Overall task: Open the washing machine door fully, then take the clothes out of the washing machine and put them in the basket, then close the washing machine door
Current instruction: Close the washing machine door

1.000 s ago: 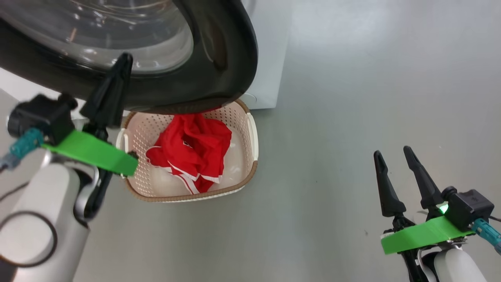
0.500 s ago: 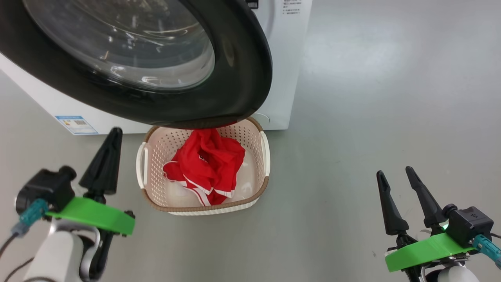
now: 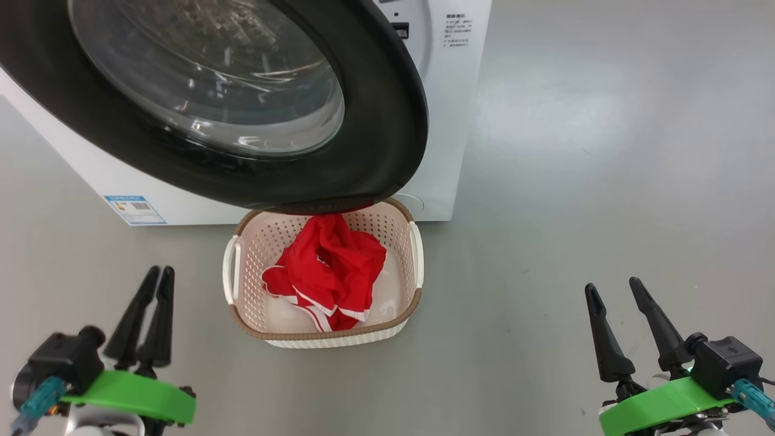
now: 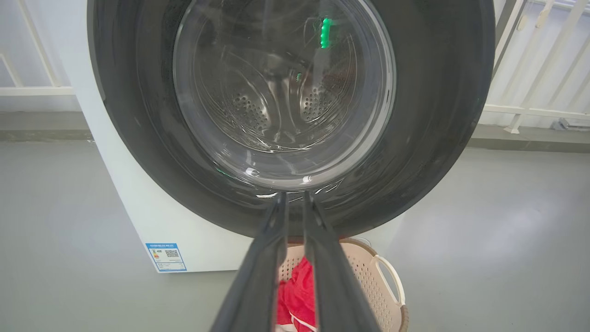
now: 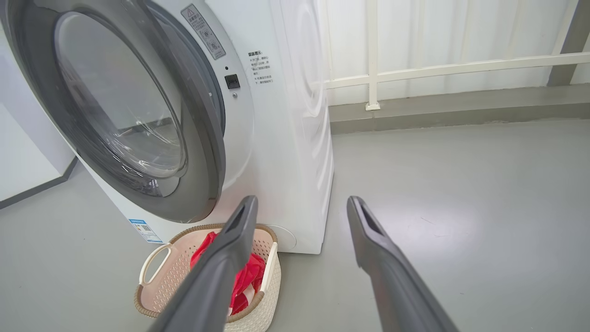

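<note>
Clothes (image 3: 330, 272) logged in basket (image 3: 249, 290), 12 o'clock; washing machine door (image 3: 387, 121) judged ajar, closing outstanding; left hand (image 3: 162, 271) narrow, right hand (image 3: 612, 286) wide, empty.

clothes (image 3: 330, 266) in basket (image 3: 332, 338) | basket on floor (image 3: 575, 181) before washing machine (image 3: 453, 127), beneath washing machine door (image 3: 387, 121)

Laundry corner: washing machine (image 3: 449, 121), basket (image 3: 339, 340)

floor (image 3: 605, 181): grey, smooth | railing (image 5: 372, 46): white, by wall
</note>
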Controlling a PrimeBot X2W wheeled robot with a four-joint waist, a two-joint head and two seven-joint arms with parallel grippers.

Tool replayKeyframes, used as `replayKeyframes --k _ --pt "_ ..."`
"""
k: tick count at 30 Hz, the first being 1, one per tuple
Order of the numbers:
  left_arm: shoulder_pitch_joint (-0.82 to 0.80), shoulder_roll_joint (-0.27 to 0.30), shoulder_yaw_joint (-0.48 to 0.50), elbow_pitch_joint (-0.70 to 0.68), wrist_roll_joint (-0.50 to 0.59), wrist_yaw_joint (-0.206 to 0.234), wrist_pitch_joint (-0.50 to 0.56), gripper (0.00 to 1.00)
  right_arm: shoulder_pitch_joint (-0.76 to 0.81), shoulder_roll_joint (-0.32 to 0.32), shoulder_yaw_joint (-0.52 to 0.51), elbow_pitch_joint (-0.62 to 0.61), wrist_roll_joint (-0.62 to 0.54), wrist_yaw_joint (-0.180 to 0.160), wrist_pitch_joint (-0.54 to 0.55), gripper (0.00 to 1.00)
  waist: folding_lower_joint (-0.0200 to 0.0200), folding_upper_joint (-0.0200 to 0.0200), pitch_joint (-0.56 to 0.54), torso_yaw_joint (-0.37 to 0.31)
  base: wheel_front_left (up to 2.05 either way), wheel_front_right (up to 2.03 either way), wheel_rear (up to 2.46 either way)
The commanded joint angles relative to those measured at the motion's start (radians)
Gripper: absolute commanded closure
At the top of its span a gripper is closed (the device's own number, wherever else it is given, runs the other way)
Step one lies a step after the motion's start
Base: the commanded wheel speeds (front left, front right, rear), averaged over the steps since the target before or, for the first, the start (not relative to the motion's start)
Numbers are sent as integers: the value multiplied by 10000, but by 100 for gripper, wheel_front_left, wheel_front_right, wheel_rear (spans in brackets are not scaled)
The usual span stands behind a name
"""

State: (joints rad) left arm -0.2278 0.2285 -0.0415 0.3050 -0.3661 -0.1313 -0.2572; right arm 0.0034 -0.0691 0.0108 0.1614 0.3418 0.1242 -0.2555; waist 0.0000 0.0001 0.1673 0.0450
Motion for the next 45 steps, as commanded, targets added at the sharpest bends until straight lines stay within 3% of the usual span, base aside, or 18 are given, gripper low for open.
replayKeyframes --k 1,19,33,34,35,37,38,45 --pt "55 171 497 -300 145 6 -46 0 76 -169 167 -234 29 65 -63 0 0 -1 -37 23 0 0 0" --pt "1348 -380 1406 -787 628 6 -46 0 337 -133 20 -273 33 65 -63 0 0 -1 -178 26 0 0 0" --pt "1463 -701 1314 -995 870 6 -46 0 272 -142 39 -297 6 65 -63 0 0 -1 -179 206 0 0 0" --pt "1450 -727 1284 -997 882 6 -46 0 236 -154 78 -303 2 65 -63 12 0 -1 -177 245 0 0 0" --pt "1434 -757 1238 -997 899 6 -46 0 191 -165 130 -309 11 65 -63 52 0 -1 -172 300 0 0 0" --pt "1393 -839 1132 -1011 942 6 -46 0 53 -203 265 -296 11 65 -63 95 0 -1 -142 426 0 0 0" --pt "1367 -886 1077 -1023 959 6 -46 0 -41 -215 345 -285 19 65 -63 100 0 -1 -122 500 0 0 0" --pt "1174 -1199 739 -1164 978 6 -46 0 -1106 -210 889 -170 53 65 -63 100 0 -1 148 1091 0 0 0"
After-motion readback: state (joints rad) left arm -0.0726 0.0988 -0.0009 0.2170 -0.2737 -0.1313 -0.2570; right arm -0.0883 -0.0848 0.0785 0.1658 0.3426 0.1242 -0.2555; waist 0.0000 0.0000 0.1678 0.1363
